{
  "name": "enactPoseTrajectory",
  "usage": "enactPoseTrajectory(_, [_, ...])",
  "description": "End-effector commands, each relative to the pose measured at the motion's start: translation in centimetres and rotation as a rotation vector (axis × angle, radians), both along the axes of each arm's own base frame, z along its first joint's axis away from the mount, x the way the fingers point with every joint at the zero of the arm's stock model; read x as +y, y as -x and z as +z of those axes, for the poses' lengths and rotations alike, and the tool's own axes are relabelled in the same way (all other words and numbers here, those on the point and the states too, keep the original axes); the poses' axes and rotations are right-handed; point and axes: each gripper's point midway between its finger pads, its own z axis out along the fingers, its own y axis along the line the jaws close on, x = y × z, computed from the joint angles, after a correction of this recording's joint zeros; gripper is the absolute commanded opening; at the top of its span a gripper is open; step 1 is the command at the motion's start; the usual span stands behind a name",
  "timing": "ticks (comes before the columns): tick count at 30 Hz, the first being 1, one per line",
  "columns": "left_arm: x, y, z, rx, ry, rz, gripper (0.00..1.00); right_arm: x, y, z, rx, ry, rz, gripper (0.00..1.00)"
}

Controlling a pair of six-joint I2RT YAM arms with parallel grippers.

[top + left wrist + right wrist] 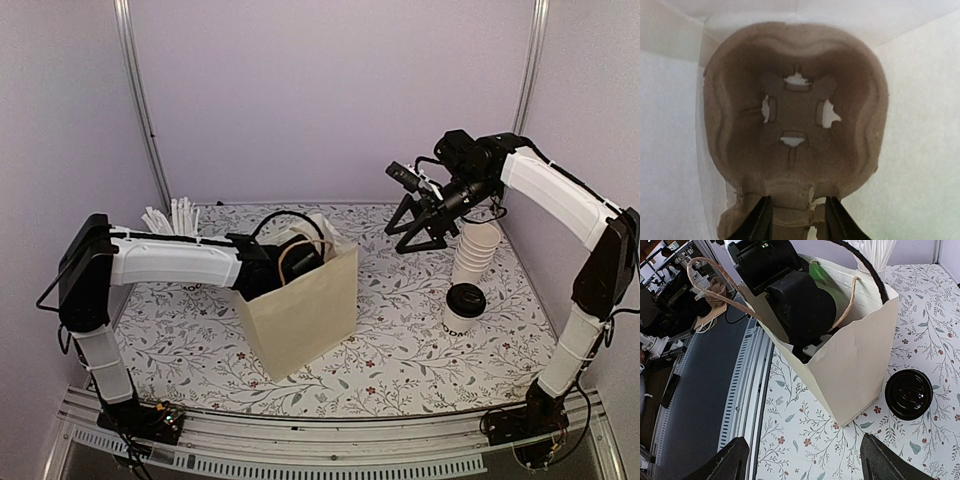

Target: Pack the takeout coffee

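The coffee (pixel 465 303) stands near the empty, wide-apart right gripper (pixel 410 238). The left gripper (pixel 800 220) straddles a tray (pixel 795 115) edge in the bag (pixel 310 310); its grip is unclear.

The bag (pixel 855 360) stands on the table (pixel 805 440) near its railed edge, with the left arm (pixel 790 295) reaching down into it. The coffee (pixel 908 394), black lid up, sits just beside the bag. The right gripper (pixel 805 462) hangs above, fingers spread wide and empty.
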Motion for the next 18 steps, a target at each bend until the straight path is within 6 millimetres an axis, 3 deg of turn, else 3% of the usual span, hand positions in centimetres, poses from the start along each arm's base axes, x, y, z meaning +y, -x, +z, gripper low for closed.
enactPoseTrajectory(1, [-0.9, -0.9, 2.3, -0.046, 0.071, 0.015, 0.42, 0.2, 0.2, -0.4, 0.008, 0.008, 0.011, 0.8])
enactPoseTrajectory(9, [-1.6, -0.9, 9.9, -0.12, 0.19, -0.007, 0.61, 0.1, 0.5, -0.8, 0.016, 0.022, 0.013, 0.8])
enactPoseTrajectory(18, [-2.1, -1.0, 16.1, -0.18, 0.273, -0.038, 0.66, -0.2, 0.8, -0.5, 0.007, 0.026, 0.005, 0.8])
